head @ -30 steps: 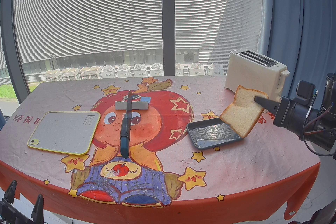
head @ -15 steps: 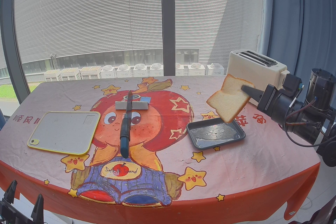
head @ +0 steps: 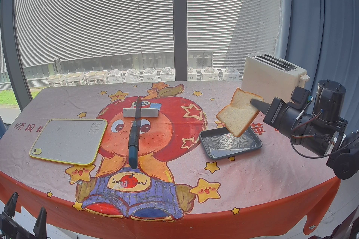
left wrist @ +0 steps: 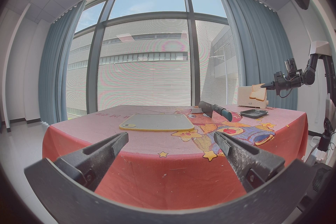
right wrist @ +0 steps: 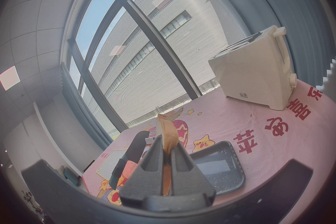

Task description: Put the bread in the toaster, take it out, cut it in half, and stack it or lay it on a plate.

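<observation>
A slice of white bread (head: 238, 112) hangs tilted in the air above the grey plate (head: 214, 146), with my right gripper (head: 257, 104) shut on its upper right corner. Edge-on, the bread (right wrist: 167, 135) sits clamped between the gripper's fingers (right wrist: 182, 161). The white toaster (head: 273, 77) stands behind and to the right, slots up. A blue-handled knife (head: 134, 135) lies mid-table, and a grey cutting board (head: 69, 140) with a yellow rim lies at the left. My left gripper (left wrist: 170, 154) is open, off the table's near left corner, holding nothing.
A small metal knife rest (head: 141, 112) props the blade at the table's middle. The red cartoon tablecloth (head: 261, 176) drapes over the front edge. A window and a blue curtain (head: 321, 15) stand close behind the toaster.
My right gripper already held the bread in the air by the plate's right edge, and carried it left and slightly lower overall while turning. The left arm has not moved.
</observation>
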